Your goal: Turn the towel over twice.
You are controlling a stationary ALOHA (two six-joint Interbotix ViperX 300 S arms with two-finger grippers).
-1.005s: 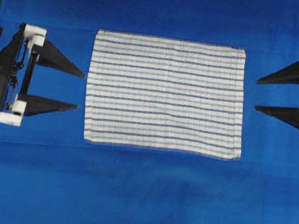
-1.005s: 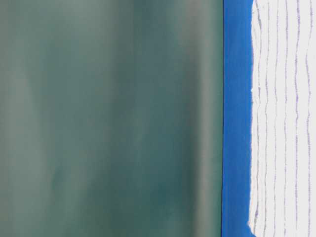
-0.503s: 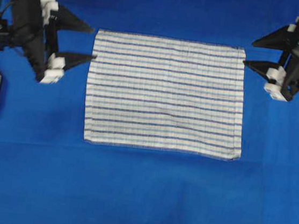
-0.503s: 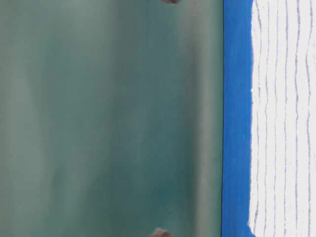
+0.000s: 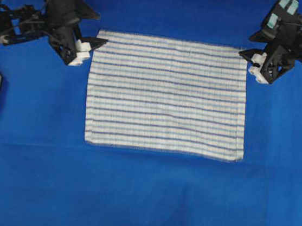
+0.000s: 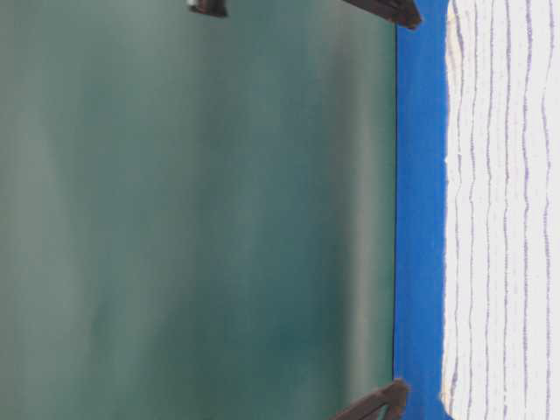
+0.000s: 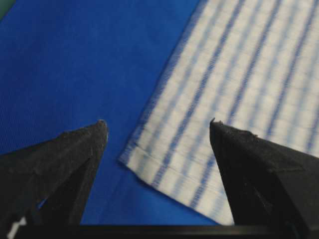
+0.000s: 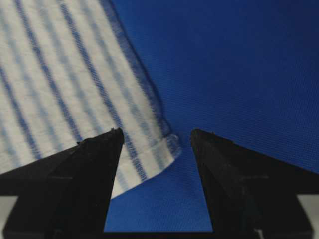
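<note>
I have both sets of jaws spread wide and empty, and I reckon the clean way is to lower each squarely over its own corner and pinch both at once. The left gripper [image 5: 96,45] straddles the towel [image 5: 167,96] at its upper-left corner, the right gripper [image 5: 246,53] its upper-right, the towel lying flat mid-frame on the blue table [image 5: 141,199].

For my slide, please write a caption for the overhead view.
Both open grippers, left gripper and right gripper, poised at the far corners of the flat striped towel.
</note>
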